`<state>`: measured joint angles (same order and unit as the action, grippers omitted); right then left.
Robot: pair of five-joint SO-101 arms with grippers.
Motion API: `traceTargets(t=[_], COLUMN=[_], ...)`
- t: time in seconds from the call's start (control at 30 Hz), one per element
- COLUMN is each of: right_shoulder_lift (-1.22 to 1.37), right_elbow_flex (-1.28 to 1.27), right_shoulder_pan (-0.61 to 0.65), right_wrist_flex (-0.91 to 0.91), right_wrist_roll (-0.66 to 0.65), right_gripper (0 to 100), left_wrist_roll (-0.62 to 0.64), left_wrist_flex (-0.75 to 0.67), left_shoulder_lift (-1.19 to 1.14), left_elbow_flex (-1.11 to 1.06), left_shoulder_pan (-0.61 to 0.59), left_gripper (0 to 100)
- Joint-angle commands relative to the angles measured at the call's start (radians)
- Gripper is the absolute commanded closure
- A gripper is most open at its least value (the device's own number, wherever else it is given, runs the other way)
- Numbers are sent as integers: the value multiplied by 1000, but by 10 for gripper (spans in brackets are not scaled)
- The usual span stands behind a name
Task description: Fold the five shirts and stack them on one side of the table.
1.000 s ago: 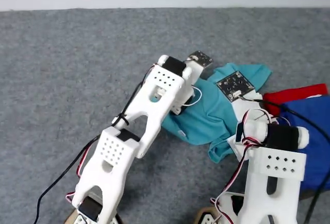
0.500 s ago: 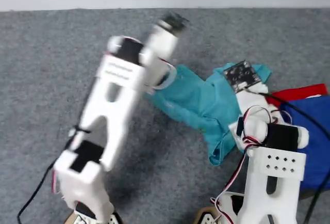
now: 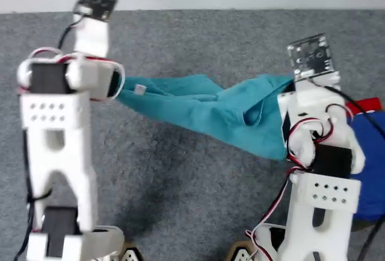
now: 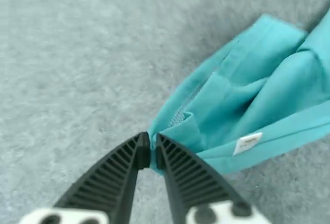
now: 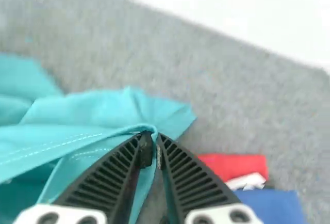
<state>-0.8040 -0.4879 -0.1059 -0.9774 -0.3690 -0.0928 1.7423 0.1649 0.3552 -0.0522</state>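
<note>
The left gripper (image 4: pixel 151 149) is pinched tight on 1 edge of the teal shirt (image 4: pixel 258 95), near its little white tag (image 4: pixel 247 142), over on the left side of the grey table (image 3: pixel 198 44). The right gripper (image 5: pixel 149 144) is pinched tight on another edge of the same shirt, so the shirt is pulled out long between the 2 arms. A red shirt (image 5: pixel 232 164) and a blue shirt (image 5: pixel 268 203) lie touching each other just beside the right arm, at the right side of the table.

The shirt (image 3: pixel 204 110) was plain teal, its label (image 3: pixel 140 89) white. 2 others: red shirt (image 3: pixel 368 104), blue shirt (image 3: pixel 370 153). Table (image 3: pixel 180 44) was grey, fingers (image 4: pixel 121 170) black.
</note>
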Motion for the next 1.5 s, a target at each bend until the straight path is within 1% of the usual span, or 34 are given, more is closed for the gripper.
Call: traceTargets(t=[0.0,0.13,0.27,0.37,0.57,0.8,0.97,1.1,1.17,1.3,1.37,1.47], right_shoulder_lift=[-21,-21,-12,-10,-21,-21,-7,33,70,182,262,403], right_elbow_flex=[103,241,462,618,881,1123,1138,1065,1025,993,993,993], right_shoulder_pan=[-8,-8,-8,-8,-12,-13,-13,-13,-13,-8,-7,-7], right_wrist_flex=[24,24,24,24,21,-113,-125,-116,-114,-114,-107,-28], right_wrist_roll=[38,64,78,77,77,80,78,78,78,78,78,74], right_gripper=[988,988,988,989,989,989,989,989,989,989,989,989], left_wrist_roll=[-8,-2,-2,-2,-2,-2,-2,-2,-2,-2,-2,-2], left_wrist_flex=[9,-43,-117,-146,-149,-152,-147,-155,-183,-279,-356,-505], left_shoulder_lift=[132,218,278,305,382,577,612,562,526,445,390,282], left_elbow_flex=[-10,-5,-5,-4,-1,-4,-8,-42,-82,-168,-213,-245], left_shoulder_pan=[-25,-23,-18,-18,-17,-17,-20,-18,-18,-18,-21,-25], left_gripper=[990,989,989,989,988,988,988,988,988,988,988,988])
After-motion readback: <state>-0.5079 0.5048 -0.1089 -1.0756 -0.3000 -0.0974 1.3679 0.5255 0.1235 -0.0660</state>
